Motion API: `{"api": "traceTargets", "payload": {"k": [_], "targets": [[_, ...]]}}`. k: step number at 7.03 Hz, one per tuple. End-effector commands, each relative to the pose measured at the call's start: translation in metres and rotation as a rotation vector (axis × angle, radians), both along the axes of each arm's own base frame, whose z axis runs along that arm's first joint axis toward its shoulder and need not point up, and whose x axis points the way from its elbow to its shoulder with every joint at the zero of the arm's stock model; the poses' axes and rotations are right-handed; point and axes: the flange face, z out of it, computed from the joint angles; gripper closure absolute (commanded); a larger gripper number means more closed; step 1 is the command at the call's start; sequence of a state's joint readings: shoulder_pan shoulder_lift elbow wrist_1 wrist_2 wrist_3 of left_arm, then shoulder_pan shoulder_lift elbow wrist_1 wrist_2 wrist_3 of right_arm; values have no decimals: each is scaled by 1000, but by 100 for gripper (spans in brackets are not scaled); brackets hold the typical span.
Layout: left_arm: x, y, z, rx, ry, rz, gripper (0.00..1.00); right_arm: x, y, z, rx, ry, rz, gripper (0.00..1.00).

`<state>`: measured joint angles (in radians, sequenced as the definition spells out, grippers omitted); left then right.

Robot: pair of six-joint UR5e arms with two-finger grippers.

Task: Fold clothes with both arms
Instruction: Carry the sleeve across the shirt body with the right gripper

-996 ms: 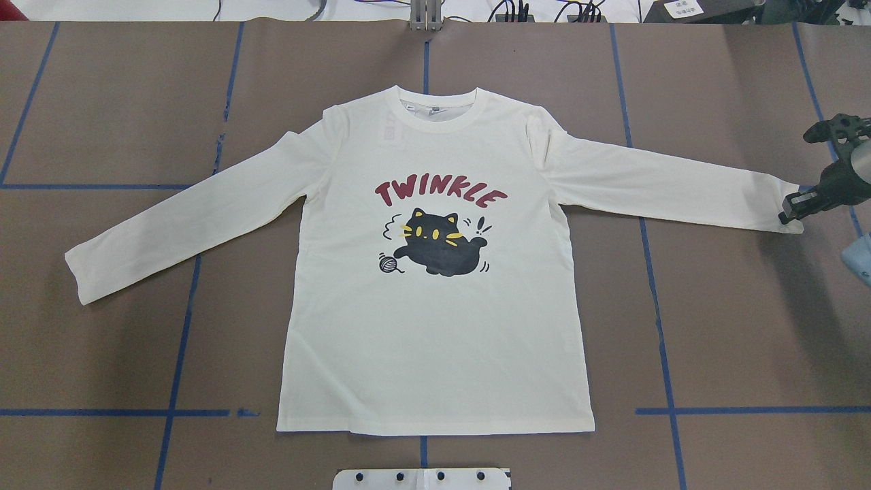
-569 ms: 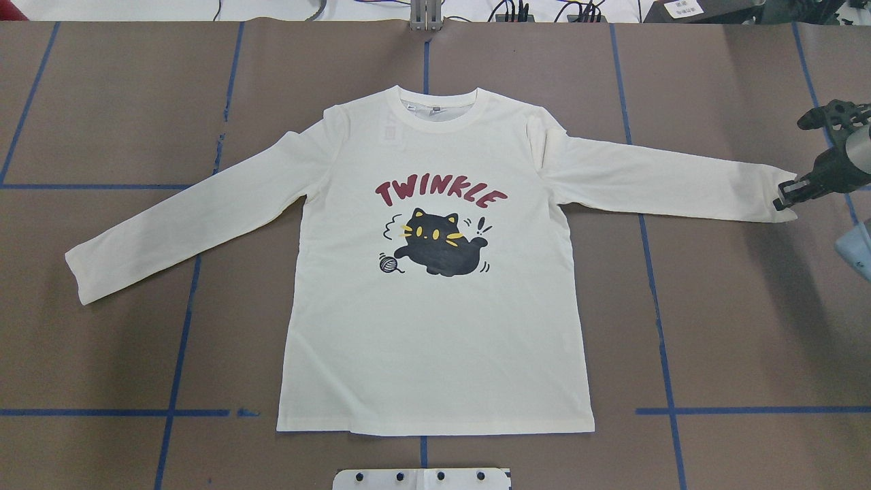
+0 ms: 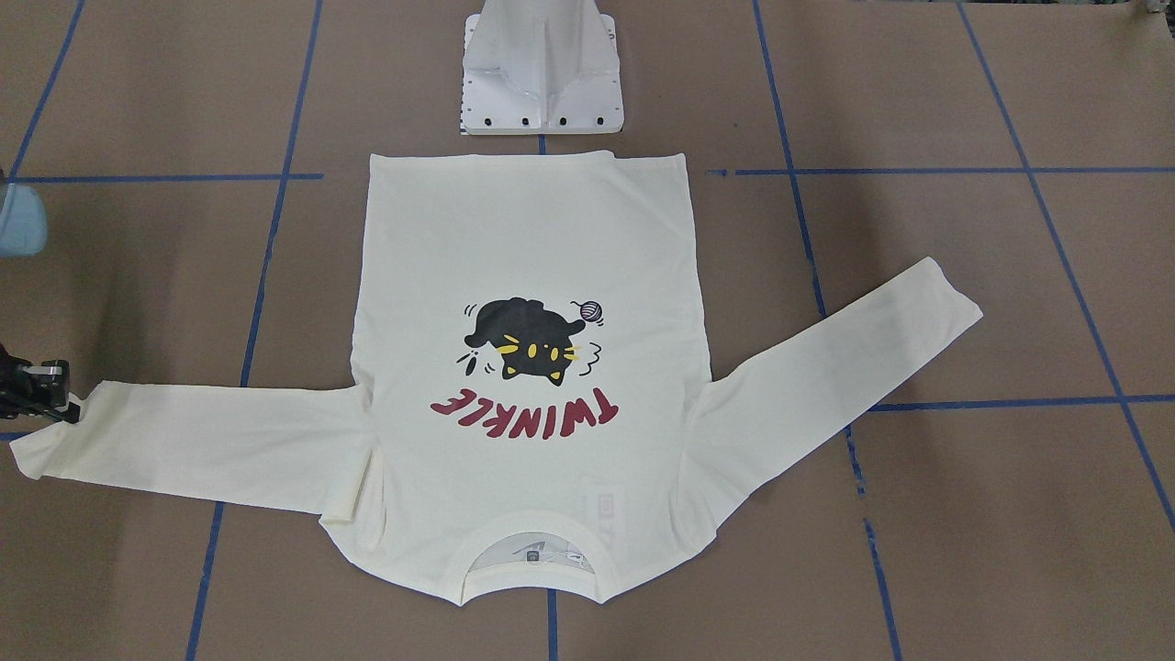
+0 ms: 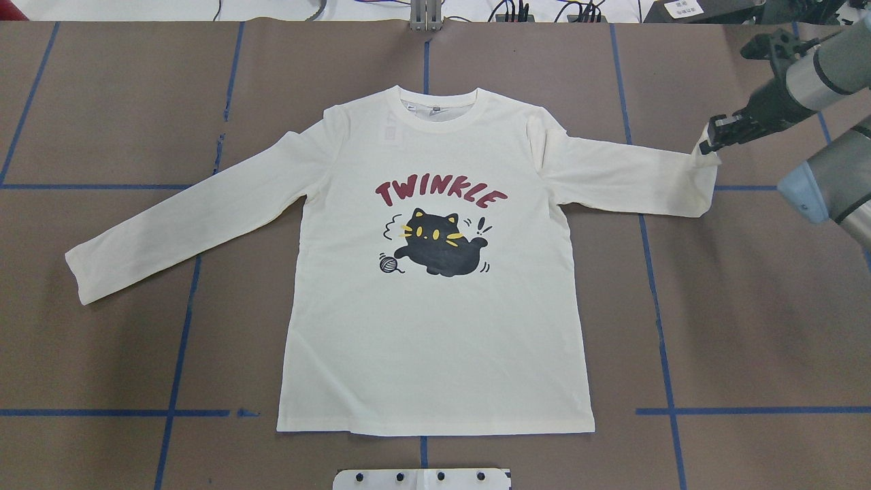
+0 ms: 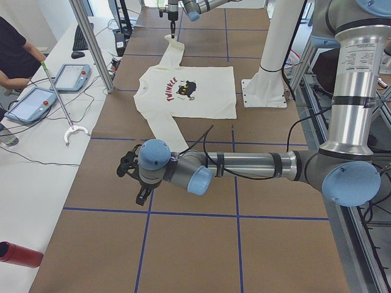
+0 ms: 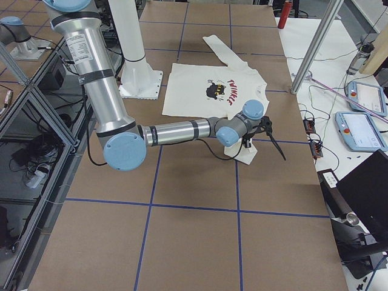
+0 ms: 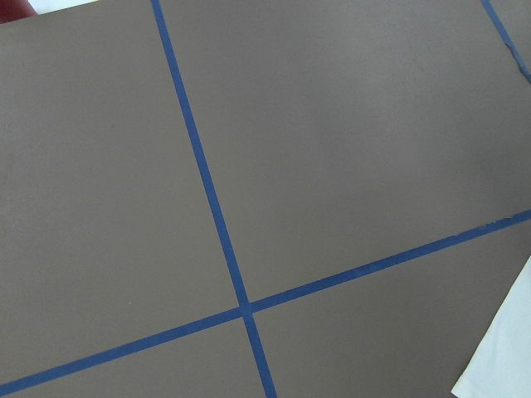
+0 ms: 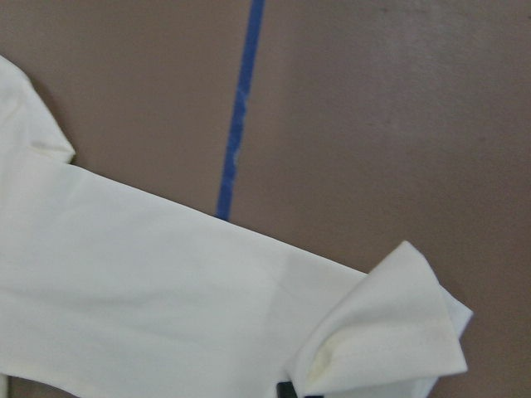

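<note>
1. Brown table covering (image 4: 102,340), gridded with blue tape lines (image 4: 178,354), forms the work surface. The white pedestal base (image 4: 422,478) sits at the robot's edge, in line with the middle of the garment's hem.
2. Left gripper (image 5: 140,194): it hovers over bare table, well outside the garment. Only the side camera shows it, so its opening cannot be told. Its wrist camera sees a tape crossing and one corner of cream fabric at the frame edge. It is probably parked there to stay clear of the other arm's work.
3. Left sleeve (image 4: 184,218): it lies flat, angled outward and back toward the robot. Nothing touches its cuff.
4. Long-sleeved shirt (image 4: 435,354): it lies at the table's centre with the cat print (image 4: 439,241) up, collar away from the robot and hem toward the base. The body is spread flat, presumably so the sleeves can be laid across it.
5. Right sleeve (image 4: 626,180): it runs almost straight outward. Its outer end is off the surface and doubled over.
6. Right gripper (image 4: 709,145): it is clamped on the near side of the cuff (image 4: 702,167). The grip at the tip suggests the sleeve is to be carried inward over the chest. The task appears to be at an early stage, since the body and the other sleeve are unfolded.
</note>
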<state>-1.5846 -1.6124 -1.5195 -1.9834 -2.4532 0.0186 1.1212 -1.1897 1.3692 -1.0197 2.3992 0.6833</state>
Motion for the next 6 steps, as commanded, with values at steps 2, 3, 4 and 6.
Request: {"api": "traceTargets", "payload": {"k": [2,3,4,6], "targets": [[0,-4,0,0,0,0,0,-103,-28,-229,-46,-193,36,100],[0,-4,1,-3,0,0,0,-148,-26,-298,-48,-221,73,100],[0,-4,2,-5,-1,1,0,-212,-6,-363,-22,-236,145,100],[0,-3,1,-5,0,-1,0,-318,28,-384,-9,-186,174,100]]}}
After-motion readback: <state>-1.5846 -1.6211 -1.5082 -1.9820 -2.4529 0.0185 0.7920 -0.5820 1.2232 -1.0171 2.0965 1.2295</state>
